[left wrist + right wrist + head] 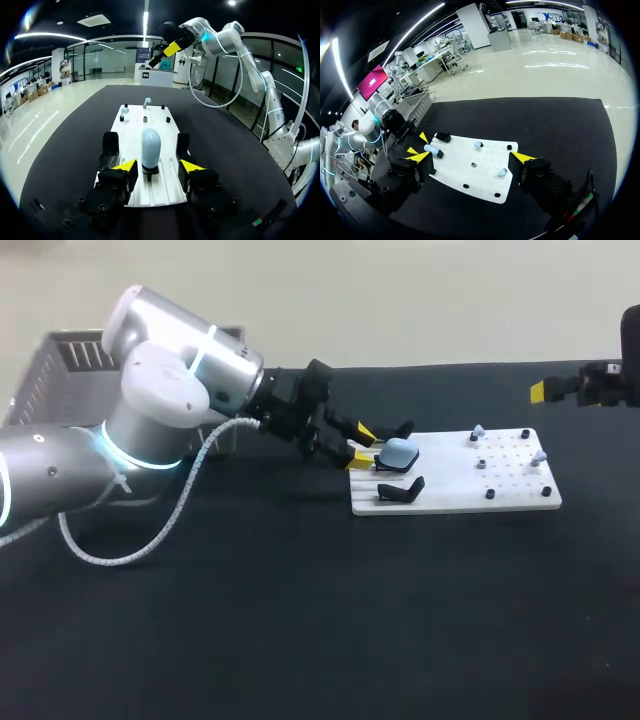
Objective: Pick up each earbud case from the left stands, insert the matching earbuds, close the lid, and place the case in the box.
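earbud case [151, 147] sat on its stand [150, 172], between the left gripper's [158, 166] parted fingers, untouched. judged light, hard, slick-shelled: pinch squarely across the flat sides, mid-body. right gripper [470, 157] hung spread wide, well off.

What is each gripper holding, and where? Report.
Nothing. Left gripper open, straddling the blue earbud case without touching; right gripper open and empty.

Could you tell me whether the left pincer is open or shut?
Open: the left pincer has its fingers standing apart, neither touching the blue case.
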`<state>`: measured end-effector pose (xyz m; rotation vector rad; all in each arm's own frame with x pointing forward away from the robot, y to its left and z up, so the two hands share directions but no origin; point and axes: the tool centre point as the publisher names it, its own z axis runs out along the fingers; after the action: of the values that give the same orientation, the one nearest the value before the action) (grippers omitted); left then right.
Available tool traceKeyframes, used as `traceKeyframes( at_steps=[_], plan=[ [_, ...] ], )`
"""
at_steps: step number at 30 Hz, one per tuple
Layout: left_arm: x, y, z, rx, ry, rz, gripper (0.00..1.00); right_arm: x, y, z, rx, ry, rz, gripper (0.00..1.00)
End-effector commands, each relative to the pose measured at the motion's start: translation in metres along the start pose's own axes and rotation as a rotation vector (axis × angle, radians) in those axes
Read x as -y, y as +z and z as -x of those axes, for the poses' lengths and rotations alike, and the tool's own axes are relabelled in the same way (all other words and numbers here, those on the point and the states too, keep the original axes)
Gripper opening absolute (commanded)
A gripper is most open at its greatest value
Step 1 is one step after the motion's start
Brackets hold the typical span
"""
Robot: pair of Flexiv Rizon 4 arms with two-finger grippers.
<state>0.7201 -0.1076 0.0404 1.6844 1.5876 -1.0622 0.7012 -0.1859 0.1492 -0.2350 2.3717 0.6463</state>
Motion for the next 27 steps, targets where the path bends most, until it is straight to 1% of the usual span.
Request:
traceKeyframes(
  at_steps=[1, 3, 9, 11, 16, 20, 23, 25, 27],
  plan=[
    [-0.008, 0.004, -0.001, -0.004, -0.003, -0.014, 0.57, 0.0, -0.001, 0.0, 0.0, 0.0, -0.002, 1.0],
    [-0.008, 0.005, -0.001, -0.003, -0.004, -0.016, 0.54, 0.0, -0.001, 0.0, 0.0, 0.0, -0.002, 1.0],
    [-0.009, 0.009, 0.001, 0.0, -0.002, -0.024, 0.54, 0.0, -0.001, 0.0, 0.0, 0.0, -0.002, 1.0],
    [-0.009, 0.011, 0.002, 0.002, 0.0, -0.027, 0.52, 0.0, -0.001, 0.0, 0.0, 0.0, -0.002, 1.0],
    [-0.006, 0.013, 0.004, 0.006, 0.005, -0.029, 0.53, 0.0, -0.001, 0.0, 0.0, 0.0, -0.002, 1.0],
    [-0.003, 0.015, 0.002, 0.006, 0.004, -0.027, 0.51, 0.0, -0.001, 0.0, 0.0, 0.0, -0.002, 1.0],
    [-0.002, 0.017, 0.001, 0.007, 0.0, -0.025, 0.51, 0.0, -0.001, 0.0, 0.0, 0.0, -0.002, 1.0],
    [-0.002, 0.017, 0.001, 0.008, 0.0, -0.021, 0.49, 0.0, -0.001, 0.0, 0.0, 0.0, -0.002, 1.0],
    [-0.001, 0.019, 0.002, 0.008, 0.001, -0.018, 0.49, 0.0, -0.001, 0.0, 0.0, 0.0, -0.002, 1.0]
  ],
)
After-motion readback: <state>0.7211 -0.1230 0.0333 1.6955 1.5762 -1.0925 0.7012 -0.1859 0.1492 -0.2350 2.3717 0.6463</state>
